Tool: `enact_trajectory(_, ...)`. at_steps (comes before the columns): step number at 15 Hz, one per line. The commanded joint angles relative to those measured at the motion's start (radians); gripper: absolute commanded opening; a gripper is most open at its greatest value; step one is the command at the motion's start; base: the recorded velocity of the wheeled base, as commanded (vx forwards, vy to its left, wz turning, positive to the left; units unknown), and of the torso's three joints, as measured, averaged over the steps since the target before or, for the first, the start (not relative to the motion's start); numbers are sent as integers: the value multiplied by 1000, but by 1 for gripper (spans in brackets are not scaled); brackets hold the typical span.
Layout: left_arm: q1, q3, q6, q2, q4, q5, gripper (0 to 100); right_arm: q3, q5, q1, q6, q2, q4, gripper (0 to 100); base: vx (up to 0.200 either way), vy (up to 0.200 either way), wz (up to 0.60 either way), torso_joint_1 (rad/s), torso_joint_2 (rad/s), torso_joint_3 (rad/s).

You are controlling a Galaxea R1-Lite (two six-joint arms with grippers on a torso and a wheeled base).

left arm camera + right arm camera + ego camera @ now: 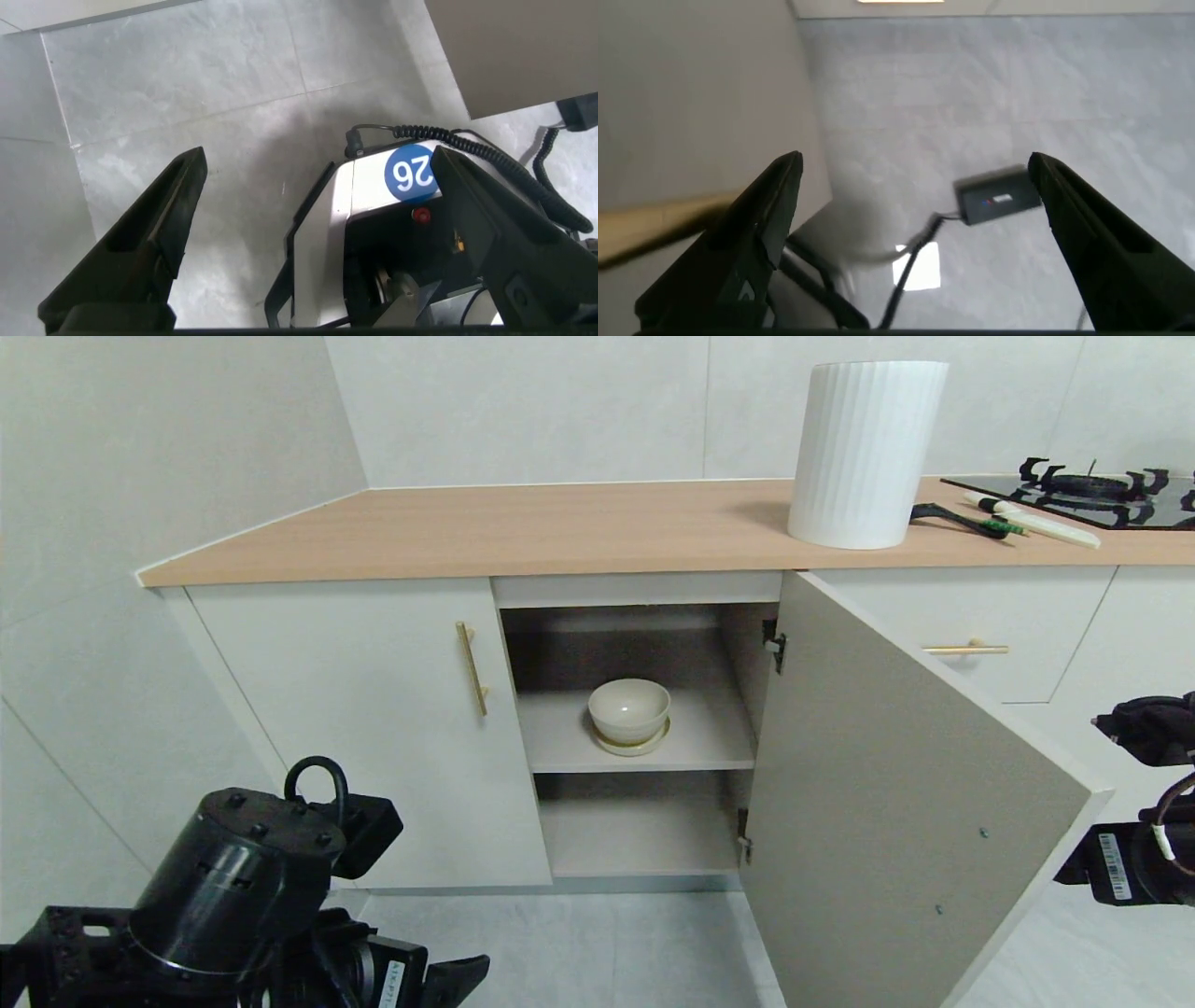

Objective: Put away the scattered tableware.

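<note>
Ahead of the left gripper (318, 161) and higher, off to its right, a bowl (629, 709) sits on a plate (637, 746) on the upper shelf (714, 739) of the open cabinet. That pair looks put away. Well above both grippers, a few utensils (1013, 523) lie on the counter (513, 532); if they count as tableware, they are what is left, along with shutting the door (887, 803), which stands wide open.

The left arm is folded low, its wrist pointing the gripper down at the floor (187, 84). Its fingers are spread wide with nothing between them.

The right gripper (915, 163) is on the outer side of the door, away from the bowl, with the door panel just beside it on its left. It also faces the floor, fingers spread wide and empty. The door's handle (654, 235) lies against one finger. From this pose the right arm seems better placed to push the door closed.
</note>
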Motion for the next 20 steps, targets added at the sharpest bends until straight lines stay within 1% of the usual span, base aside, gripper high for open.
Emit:
enact_trajectory(1, -3, 1, 0, 0, 0, 0, 100, 2, 24, 4, 0, 5, -9, 100, 0, 0, 0, 0, 0, 0)
enact_trajectory(3, -3, 1, 0, 1, 0, 1, 100, 12, 44, 52, 29, 10, -29, 100, 0, 0, 0, 0, 0, 0)
enact_trajectory(6, -3, 1, 0, 0, 0, 1, 100, 39, 44, 150, 85, 22, -80, 100, 0, 0, 0, 0, 0, 0)
enact_trajectory(8, -3, 1, 0, 0, 0, 1, 100, 53, 44, 196, 120, 42, -119, 100, 0, 0, 0, 0, 0, 0)
enact_trajectory(11, -4, 1, 0, 0, 0, 1, 100, 91, 44, 283, 187, 102, -233, 100, 0, 0, 0, 0, 0, 0)
enact_trajectory(14, -6, 1, 0, 1, 0, 1, 100, 131, 44, 332, 220, 148, -359, 100, 0, 0, 0, 0, 0, 0)
enact_trajectory(15, -6, 1, 0, 3, 1, 1, 100, 148, 43, 357, 250, 183, -437, 100, 0, 0, 0, 0, 0, 0)
enact_trajectory(20, -6, 1, -2, 3, 0, 1, 100, 157, 44, 410, 292, 285, -580, 100, 0, 0, 0, 0, 0, 0)
